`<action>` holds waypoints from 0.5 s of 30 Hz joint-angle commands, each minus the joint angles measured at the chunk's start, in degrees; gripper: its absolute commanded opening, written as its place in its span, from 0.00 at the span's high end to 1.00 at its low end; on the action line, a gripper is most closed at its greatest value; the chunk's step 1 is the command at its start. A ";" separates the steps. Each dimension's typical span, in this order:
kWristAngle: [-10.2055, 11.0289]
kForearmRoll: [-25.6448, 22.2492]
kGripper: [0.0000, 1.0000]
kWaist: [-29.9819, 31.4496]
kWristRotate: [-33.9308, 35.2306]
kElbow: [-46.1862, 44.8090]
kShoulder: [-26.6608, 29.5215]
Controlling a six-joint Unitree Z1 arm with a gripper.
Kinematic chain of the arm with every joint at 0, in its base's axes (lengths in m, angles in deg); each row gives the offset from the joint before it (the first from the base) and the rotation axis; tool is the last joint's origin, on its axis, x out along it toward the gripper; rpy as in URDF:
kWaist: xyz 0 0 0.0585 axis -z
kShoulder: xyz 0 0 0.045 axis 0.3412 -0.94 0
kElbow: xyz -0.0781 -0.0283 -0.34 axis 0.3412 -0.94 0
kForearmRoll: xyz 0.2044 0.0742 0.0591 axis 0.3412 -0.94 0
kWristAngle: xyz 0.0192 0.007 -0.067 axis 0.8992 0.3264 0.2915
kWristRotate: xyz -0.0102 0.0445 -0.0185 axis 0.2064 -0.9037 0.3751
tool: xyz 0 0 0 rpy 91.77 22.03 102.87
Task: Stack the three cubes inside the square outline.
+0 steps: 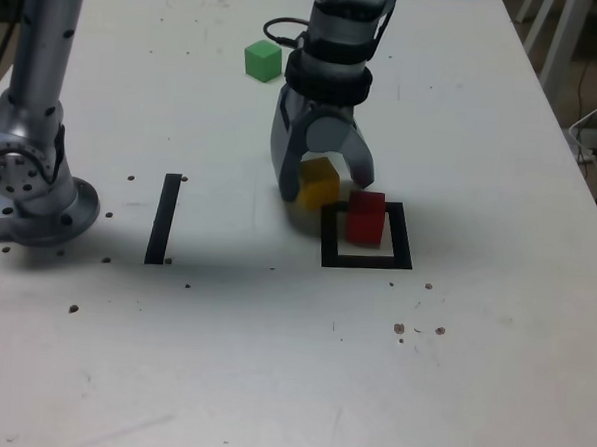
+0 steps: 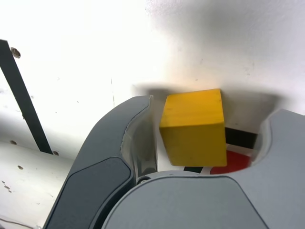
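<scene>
- The red cube (image 1: 366,216) sits inside the square outline (image 1: 367,259) on the white worktop (image 1: 271,362).
- Just behind it, the gripper (image 1: 325,190) straddles the yellow cube (image 1: 318,181); whether its jaws grip it, I cannot tell.
- A black strip (image 1: 164,217) lies toward the exterior view's left.
- The green cube (image 1: 262,60) rests farthest back.

Gripper (image 1: 326,185) straddles the yellow cube (image 1: 318,181), jaws around it, beside the square outline (image 1: 367,258). Red cube (image 1: 366,216) sits inside outline. Green cube (image 1: 262,60) well apart.

yellow cube (image 2: 193,126): matt, smooth | table (image 1: 270,382): matt white, speckled | arm (image 1: 35,90): possibly brushed metal
</scene>
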 commanded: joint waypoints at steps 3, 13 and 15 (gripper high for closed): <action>0.87 0.10 0.69 -0.09 -0.19 0.61 -0.34; 1.47 0.26 0.71 -0.09 -0.23 0.08 -0.09; 1.58 0.32 0.71 -0.09 -0.23 -0.11 0.07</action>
